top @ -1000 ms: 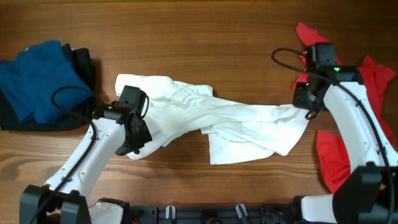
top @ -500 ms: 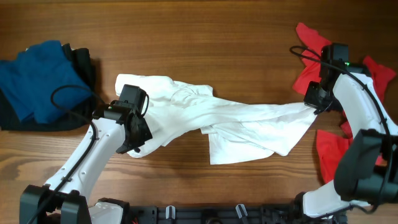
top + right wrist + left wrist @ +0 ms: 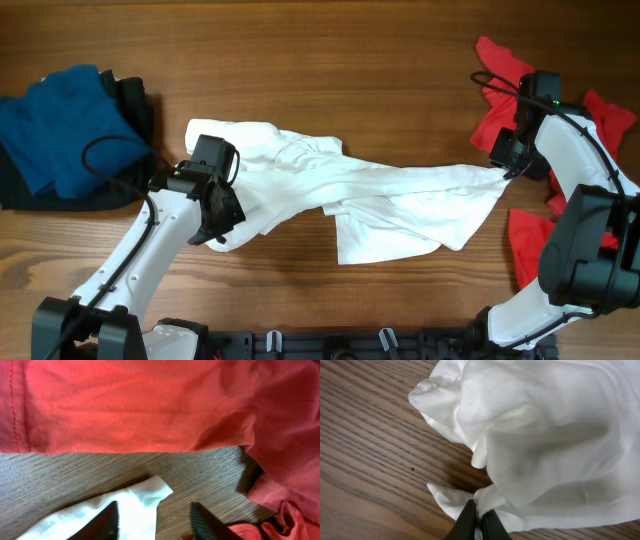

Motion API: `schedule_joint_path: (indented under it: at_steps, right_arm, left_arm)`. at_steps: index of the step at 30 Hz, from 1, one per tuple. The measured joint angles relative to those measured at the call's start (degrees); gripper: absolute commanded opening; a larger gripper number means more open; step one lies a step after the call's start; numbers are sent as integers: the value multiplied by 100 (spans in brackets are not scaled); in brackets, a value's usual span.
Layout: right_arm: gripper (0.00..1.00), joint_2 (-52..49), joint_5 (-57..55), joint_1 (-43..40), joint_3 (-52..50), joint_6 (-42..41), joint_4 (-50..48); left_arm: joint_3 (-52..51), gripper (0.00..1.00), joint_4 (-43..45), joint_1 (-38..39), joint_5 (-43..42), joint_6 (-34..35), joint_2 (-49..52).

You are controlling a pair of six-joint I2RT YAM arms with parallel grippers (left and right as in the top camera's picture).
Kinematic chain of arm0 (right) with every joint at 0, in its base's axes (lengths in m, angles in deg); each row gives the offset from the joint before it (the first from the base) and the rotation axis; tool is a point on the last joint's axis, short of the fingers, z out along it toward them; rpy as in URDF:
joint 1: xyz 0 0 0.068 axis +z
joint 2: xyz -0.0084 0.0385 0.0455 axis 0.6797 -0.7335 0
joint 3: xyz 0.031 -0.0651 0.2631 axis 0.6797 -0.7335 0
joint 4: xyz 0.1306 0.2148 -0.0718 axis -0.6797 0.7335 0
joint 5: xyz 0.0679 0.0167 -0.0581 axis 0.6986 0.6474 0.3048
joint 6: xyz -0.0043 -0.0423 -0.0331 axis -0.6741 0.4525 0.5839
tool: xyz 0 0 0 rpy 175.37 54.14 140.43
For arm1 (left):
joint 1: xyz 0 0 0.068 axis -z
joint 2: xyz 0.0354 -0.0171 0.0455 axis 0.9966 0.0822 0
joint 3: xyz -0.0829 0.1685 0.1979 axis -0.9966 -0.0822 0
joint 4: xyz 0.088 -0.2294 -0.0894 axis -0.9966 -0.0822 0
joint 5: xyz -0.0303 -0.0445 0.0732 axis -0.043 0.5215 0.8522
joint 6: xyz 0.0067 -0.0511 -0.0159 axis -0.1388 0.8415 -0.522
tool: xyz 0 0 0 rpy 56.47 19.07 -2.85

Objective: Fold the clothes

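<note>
White tee (image 3: 385,195), hem in L pincer (image 3: 479,514)

Left pincer nipping the white shirt's edge

The left pincer (image 3: 479,521) sits low in frame, its dark fingers (image 3: 466,521) pressed together on a small fold of the white T-shirt (image 3: 545,435), which lies bunched and creased across the wood-grain bench (image 3: 370,460).

Plain white soft cloth T-shirt (image 3: 390,195) — all white, shaded grey in the folds. Crumpled red cloth garment (image 3: 618,118), solid red incl. its stitching. Folded blue cloth garment (image 3: 55,125) over a black cloth garment (image 3: 135,105). Brown wood-grain table (image 3: 330,50) — dark streaks thru it. Robot arms (image 3: 150,238) white w/ black joints.
</note>
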Motion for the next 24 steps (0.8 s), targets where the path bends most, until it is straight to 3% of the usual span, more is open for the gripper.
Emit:
schedule_joint_path:
  at_steps: [13, 24]
  right_arm:
    - [65, -299, 278, 0, -2, 90, -114]
    - [63, -605, 295, -2, 9, 107, -98]
  left_arm:
    - [0, 4, 2, 0, 0, 0, 0]
    - [0, 4, 2, 0, 0, 0, 0]
